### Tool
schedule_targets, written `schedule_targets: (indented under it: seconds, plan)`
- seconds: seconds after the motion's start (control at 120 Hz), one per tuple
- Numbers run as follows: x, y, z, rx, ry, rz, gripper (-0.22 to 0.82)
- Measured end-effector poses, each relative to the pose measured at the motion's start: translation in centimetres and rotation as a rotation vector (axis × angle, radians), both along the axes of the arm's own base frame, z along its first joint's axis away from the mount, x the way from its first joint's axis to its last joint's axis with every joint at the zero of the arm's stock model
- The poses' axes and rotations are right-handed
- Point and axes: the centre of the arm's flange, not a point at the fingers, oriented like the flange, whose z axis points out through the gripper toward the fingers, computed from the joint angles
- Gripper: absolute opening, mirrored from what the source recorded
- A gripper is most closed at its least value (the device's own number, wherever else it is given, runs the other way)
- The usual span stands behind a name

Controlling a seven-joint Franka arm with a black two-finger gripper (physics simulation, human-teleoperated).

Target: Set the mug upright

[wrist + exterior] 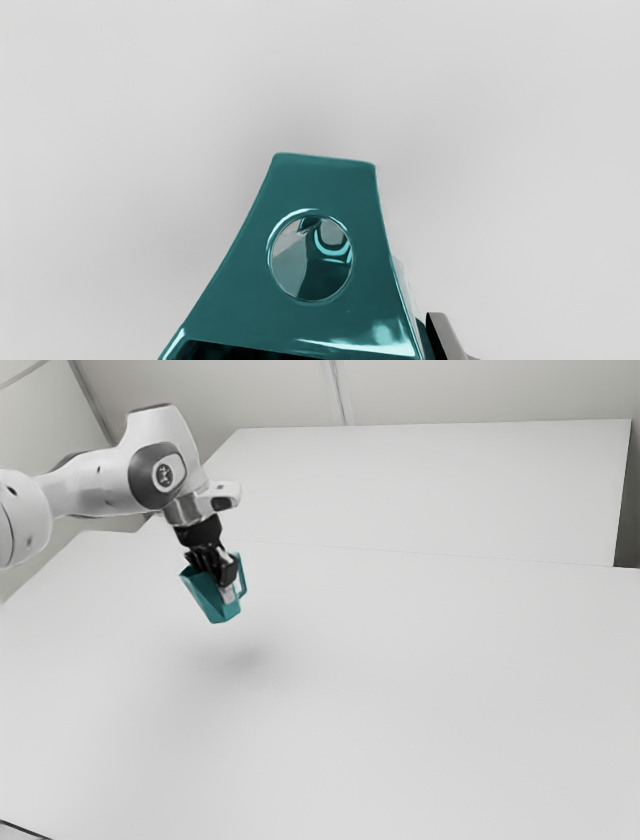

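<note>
Plainly, in the exterior view, the white arm [95, 482] is brought in from between nine and ten o'clock, and its hand is pointed downward, with the black gripper [222, 586] placed between nine and ten o'clock of the centre. The teal mug [209, 598] is held aloft between the fingers, over the pale table [400, 710], at about nine o'clock. It is tilted: its wide end is turned toward eleven o'clock, nearest the hand, and its narrow end is aimed at about five o'clock. The handle [243, 576] is set on the mug's two o'clock side. A soft shadow [240, 658] is cast on the table, toward five o'clock from the mug

In the wrist view, the mug is seen close up, its narrow end reaching away from the hand and a dark opening placed at the end nearest the gripper. A round, bright-edged patch [311, 259] is seen on the facing side. One finger [448, 336] is pressed alongside the mug's wall
</note>
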Motion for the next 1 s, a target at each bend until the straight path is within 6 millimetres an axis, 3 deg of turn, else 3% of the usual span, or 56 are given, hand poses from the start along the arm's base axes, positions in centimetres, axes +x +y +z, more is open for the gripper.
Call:
schedule_targets:
  seconds: [0.25, 0.758, 1.0]
  plan:
    - [0.0, -0.9, -2.2, 0.097, -0.085, -0.013, -0.17]
    - [0.1, -1.9, -7.0, 0.112, -0.119, 0.019, -0.17]
    - [0.5, -2.6, -8.3, 0.139, -0.117, 0.002, -0.17]
